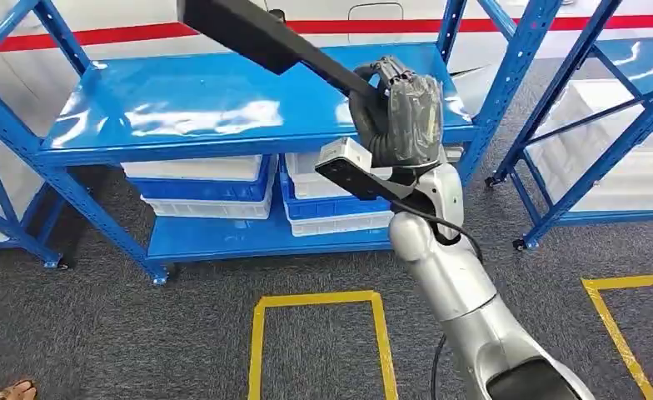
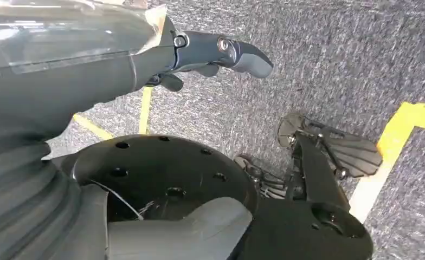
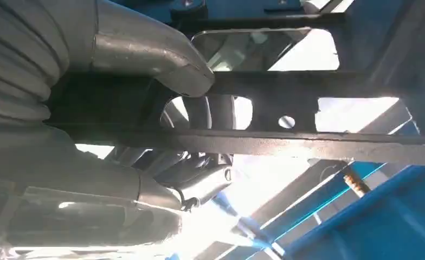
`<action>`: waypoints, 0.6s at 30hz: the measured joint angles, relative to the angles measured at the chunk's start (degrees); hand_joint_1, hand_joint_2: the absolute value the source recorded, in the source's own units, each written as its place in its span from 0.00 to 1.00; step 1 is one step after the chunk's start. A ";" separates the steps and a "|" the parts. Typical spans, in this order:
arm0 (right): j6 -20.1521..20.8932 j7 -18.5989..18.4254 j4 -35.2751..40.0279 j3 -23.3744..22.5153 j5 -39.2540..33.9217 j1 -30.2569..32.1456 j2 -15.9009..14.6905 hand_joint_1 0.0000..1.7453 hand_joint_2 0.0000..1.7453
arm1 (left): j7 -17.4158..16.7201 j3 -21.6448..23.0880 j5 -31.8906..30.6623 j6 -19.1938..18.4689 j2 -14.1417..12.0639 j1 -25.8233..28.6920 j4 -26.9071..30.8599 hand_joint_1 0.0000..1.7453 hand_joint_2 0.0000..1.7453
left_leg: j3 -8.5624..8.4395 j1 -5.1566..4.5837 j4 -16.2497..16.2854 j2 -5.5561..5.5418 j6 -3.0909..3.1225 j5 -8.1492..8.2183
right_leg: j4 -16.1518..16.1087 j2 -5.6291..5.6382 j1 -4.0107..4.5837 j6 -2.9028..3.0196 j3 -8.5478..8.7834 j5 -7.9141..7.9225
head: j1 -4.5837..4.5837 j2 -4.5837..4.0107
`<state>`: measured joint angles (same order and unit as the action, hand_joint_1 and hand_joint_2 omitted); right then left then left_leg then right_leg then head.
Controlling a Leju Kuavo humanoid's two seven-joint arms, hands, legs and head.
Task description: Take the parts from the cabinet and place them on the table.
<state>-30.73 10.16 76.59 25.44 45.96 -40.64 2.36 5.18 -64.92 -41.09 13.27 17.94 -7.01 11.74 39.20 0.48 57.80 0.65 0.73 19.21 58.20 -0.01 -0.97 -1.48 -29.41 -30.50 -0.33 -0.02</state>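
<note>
A long black metal part [image 1: 248, 33] slants up to the left above the blue cabinet shelf [image 1: 181, 108]. My right hand [image 1: 398, 112] is raised in front of the shelf and grips the part at its lower end. In the right wrist view the part [image 3: 308, 142] is a dark perforated bar running across the frame, and the right hand [image 3: 140, 124] has its thumb and fingers wrapped around it. My left hand [image 2: 118, 76] hangs over the grey carpet with its fingers [image 2: 226, 51] stretched out, holding nothing.
White bins [image 1: 198, 171] on blue trays sit on the cabinet's lower shelf. A second blue rack with white bins [image 1: 606, 150] stands at the right. Yellow floor lines [image 1: 315, 300] mark the carpet. A person's foot [image 1: 15, 390] shows at the bottom left.
</note>
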 joint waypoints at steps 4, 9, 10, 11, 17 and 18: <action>-0.79 0.81 0.72 -0.96 -0.74 1.21 -1.22 1.00 1.00 | -0.02 0.20 -0.77 -0.24 -0.09 0.03 0.00 0.00 1.00 | 3.02 0.44 9.23 -0.53 -1.11 10.45 | -0.09 -0.24 -0.48 2.11 -1.95 2.69 | -0.39 0.00; -1.38 1.09 2.76 -2.21 -0.76 4.13 -2.71 1.00 1.00 | -0.02 0.31 -1.51 -1.09 -0.28 0.03 0.02 0.00 1.00 | -0.60 0.45 14.55 -0.55 -0.80 9.90 | 0.03 -0.23 -0.10 1.72 -5.14 5.23 | -0.39 0.00; -1.40 1.11 3.15 -2.43 -0.76 4.28 -2.97 1.00 1.00 | -0.02 0.35 -1.57 -1.22 -0.28 0.01 0.02 0.00 1.00 | -4.35 0.40 9.55 -0.63 -0.27 8.57 | 0.03 -0.13 -0.04 1.49 -5.61 5.65 | -0.35 0.00; -1.40 1.18 3.56 -2.60 -0.81 4.36 -3.15 1.00 1.00 | -0.02 0.42 -1.57 -1.25 -0.30 0.00 0.04 0.00 1.00 | -8.51 0.21 3.79 -0.94 0.45 8.97 | 0.03 -0.10 -0.13 1.45 -5.78 6.14 | -0.37 0.02; -1.14 2.03 3.91 -2.73 -2.01 4.03 -3.39 1.00 1.00 | -0.18 0.50 -0.46 -0.13 -0.22 -0.06 0.00 0.00 1.00 | -9.90 -0.24 -2.10 -0.23 2.18 7.56 | 0.08 -0.17 0.04 -0.70 -6.96 7.00 | -0.39 0.00; -1.14 2.16 3.70 -2.69 -2.36 3.40 -3.41 1.00 1.00 | -0.20 0.50 -0.48 -0.13 -0.22 -0.06 0.00 0.00 1.00 | -9.05 -0.34 -2.31 -0.25 2.53 6.87 | 2.21 -0.14 0.13 -0.14 -8.27 4.30 | -0.18 0.00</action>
<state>-31.87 12.33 80.28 22.75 43.61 -37.24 -1.05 4.98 -64.41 -41.57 13.14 17.73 -7.06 11.74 30.15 0.14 55.49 0.40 3.26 26.08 60.41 -0.14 -0.84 -1.62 -37.68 -26.20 -0.51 -0.02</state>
